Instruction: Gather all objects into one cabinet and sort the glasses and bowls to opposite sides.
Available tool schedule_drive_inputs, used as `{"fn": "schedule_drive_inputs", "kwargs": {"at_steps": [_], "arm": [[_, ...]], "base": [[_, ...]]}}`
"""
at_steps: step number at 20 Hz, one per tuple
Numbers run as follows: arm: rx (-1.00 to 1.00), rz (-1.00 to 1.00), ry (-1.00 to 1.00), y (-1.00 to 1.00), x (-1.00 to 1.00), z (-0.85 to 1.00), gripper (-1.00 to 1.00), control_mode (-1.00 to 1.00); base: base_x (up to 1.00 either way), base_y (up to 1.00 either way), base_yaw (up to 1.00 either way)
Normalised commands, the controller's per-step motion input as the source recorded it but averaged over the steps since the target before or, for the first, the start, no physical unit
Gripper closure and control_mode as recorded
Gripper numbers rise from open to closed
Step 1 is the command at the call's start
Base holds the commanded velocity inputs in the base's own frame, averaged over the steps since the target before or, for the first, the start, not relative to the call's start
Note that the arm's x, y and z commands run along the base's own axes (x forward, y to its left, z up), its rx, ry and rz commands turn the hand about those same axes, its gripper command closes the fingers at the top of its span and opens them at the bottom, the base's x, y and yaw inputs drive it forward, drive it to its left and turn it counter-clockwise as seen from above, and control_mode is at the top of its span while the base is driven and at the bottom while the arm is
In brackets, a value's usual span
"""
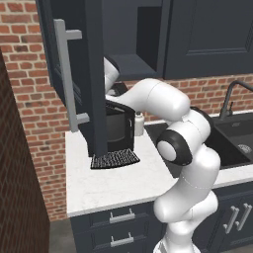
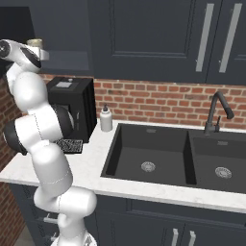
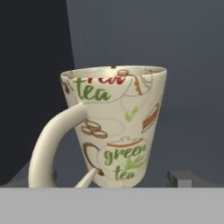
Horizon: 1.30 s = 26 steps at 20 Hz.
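Observation:
A beige patterned mug [image 3: 116,127] with a curved handle and "green tea" lettering stands upright on the dark shelf, close in front of my gripper [image 3: 117,183]. The gripper is open: its right fingertip [image 3: 180,178] stands clear of the mug's base, and the handle points to the left side. In the right base view the mug's rim [image 2: 34,43] shows just above my raised hand, at the shelf [image 2: 67,60] of the navy cabinet. The cabinet [image 1: 131,64] stands open, and its tall door [image 1: 91,74] with the grey bar handle [image 1: 64,74] hides the hand in the left base view.
Below the cabinet a black coffee machine [image 2: 72,108] stands on the white counter [image 1: 108,185], with a white soap bottle [image 2: 106,119] beside it. A dark double sink [image 2: 149,153] with a black faucet [image 2: 216,113] lies to the right. A brick wall closes the left side.

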Motion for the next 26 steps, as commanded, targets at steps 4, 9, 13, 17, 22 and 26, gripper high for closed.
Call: {"fn": "schedule_drive_inputs", "kwargs": {"at_steps": [4, 9, 13, 17, 22, 26], "arm": [[0.00, -0.04, 0.00, 0.00, 0.00, 0.00, -1.00, -1.00], [0.00, 0.00, 0.00, 0.03, 0.00, 0.00, -1.00, -1.00], [0.00, 0.00, 0.00, 0.00, 0.00, 0.00, -1.00, -1.00], [0.00, 0.00, 0.00, 0.00, 0.00, 0.00, -1.00, -1.00], [0.00, 0.00, 0.00, 0.00, 0.00, 0.00, 1.00, -1.00], [0.00, 0.00, 0.00, 0.00, 0.00, 0.00, 1.00, -1.00]], "base": [[0.00, 0.00, 0.00], [0.00, 0.00, 0.00], [0.00, 0.00, 0.00], [0.00, 0.00, 0.00], [0.00, 0.00, 0.00], [0.00, 0.00, 0.00]]}}
